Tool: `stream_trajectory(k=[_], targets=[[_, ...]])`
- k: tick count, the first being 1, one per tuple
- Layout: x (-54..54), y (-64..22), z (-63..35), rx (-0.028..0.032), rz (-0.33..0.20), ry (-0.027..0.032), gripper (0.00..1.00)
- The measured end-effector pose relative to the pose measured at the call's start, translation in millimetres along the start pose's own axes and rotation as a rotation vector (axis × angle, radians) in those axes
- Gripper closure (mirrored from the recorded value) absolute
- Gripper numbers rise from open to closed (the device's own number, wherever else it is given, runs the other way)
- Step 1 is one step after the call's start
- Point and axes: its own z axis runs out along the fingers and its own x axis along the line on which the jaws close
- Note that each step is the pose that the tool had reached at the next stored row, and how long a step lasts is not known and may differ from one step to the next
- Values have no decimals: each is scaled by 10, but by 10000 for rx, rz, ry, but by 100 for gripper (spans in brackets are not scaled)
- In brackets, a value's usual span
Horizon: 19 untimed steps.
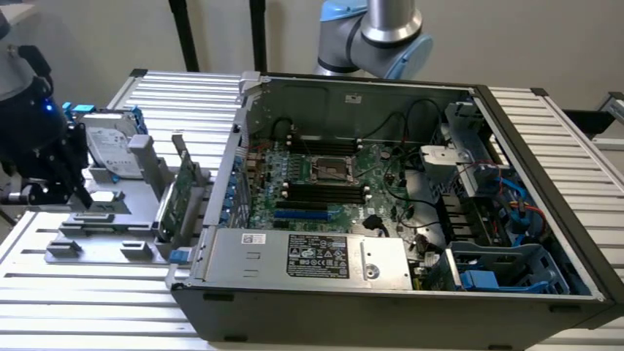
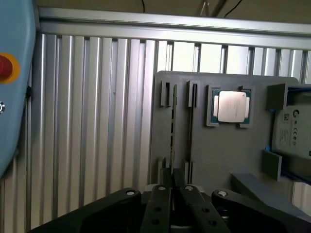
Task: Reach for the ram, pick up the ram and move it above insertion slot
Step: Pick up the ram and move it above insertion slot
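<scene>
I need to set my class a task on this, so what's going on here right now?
A robot arm's gripper hangs over the grey parts holder on the slatted table, beside an open computer case. It holds the ram, which hangs on edge above the holder, already lifted out of its slots. The motherboard lies inside the case.

A: What is cut off or unclear here?
B: In the exterior view the arm (image 1: 385, 29) is cut by the upper edge. From the wrist, the gripper (image 2: 173, 190) and the hard drive (image 2: 291, 128) are both cut by the picture's border.
A: And the ram (image 2: 172, 128)?
B: It hangs edge-on, only a thin line; I cannot make out any detail.
</scene>
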Motion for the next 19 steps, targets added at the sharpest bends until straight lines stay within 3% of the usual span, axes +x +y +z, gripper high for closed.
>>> stream_trajectory(k=[7,19], targets=[[4,-146,-319,1,-1,-1,87],[24,-679,-862,-55,-3,-61,87]])
